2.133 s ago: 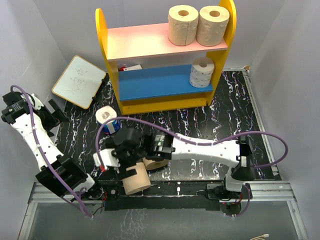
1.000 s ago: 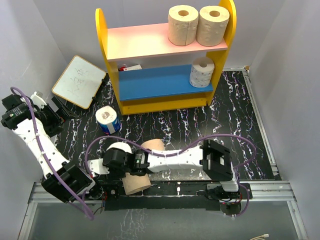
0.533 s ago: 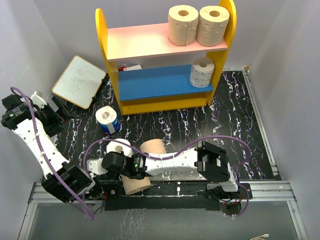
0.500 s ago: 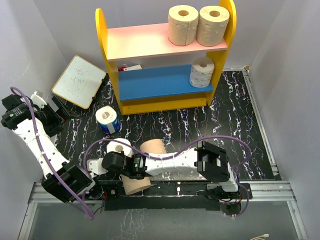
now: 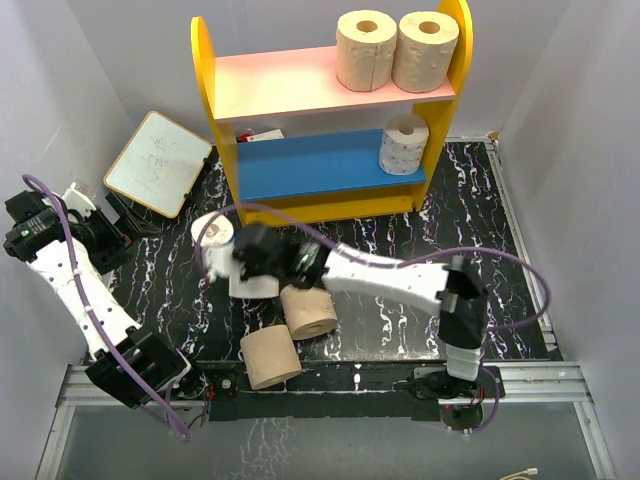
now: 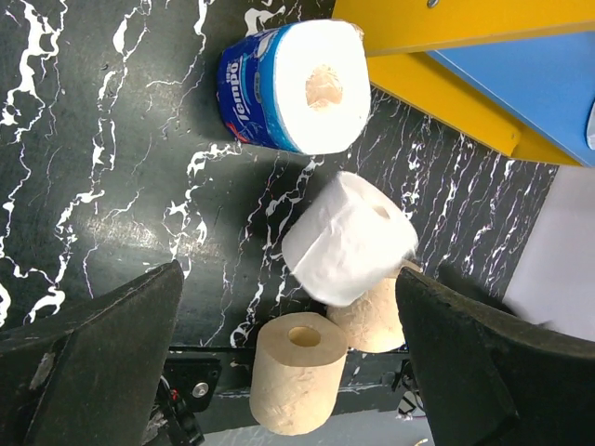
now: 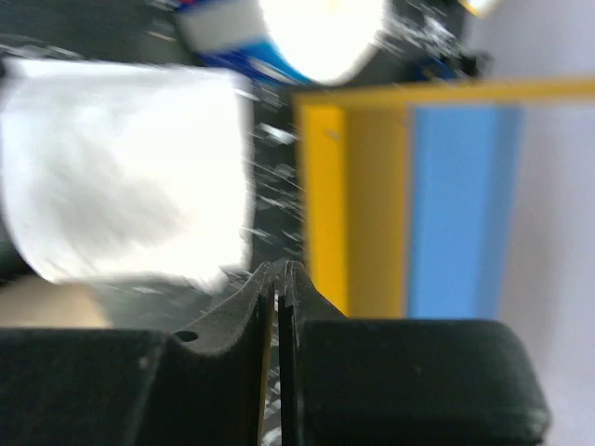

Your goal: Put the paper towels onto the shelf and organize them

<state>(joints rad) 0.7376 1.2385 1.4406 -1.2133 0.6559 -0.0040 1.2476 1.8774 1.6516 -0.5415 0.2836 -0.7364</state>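
Observation:
The shelf [image 5: 225,170] holds two tan paper towels [image 5: 366,50] [image 5: 425,50] on its pink board and a white one [image 5: 404,143] on the blue board. A blue-wrapped roll [image 5: 211,230] [image 6: 288,84] stands on the table. A white roll [image 5: 258,286] [image 6: 344,242] [image 7: 121,167] lies tilted against a lying tan roll [image 5: 312,312] [image 6: 376,321]. Another tan roll [image 5: 270,360] [image 6: 293,372] lies at the front edge. My right gripper [image 7: 279,268] is shut, with the white roll just left of its tips and nothing visible between them. My left gripper [image 6: 286,271] [image 5: 105,225] hangs wide open at the far left.
A whiteboard [image 5: 158,163] leans at the back left beside the shelf. A small red and white item [image 5: 258,133] lies at the left end of the blue board. The right arm [image 5: 380,275] stretches across the table's middle. White walls close in both sides.
The right gripper closed and swung from near the front edge toward the blue-wrapped roll. The white roll tipped from upright and shifted against the lying tan roll. The left arm barely moved.

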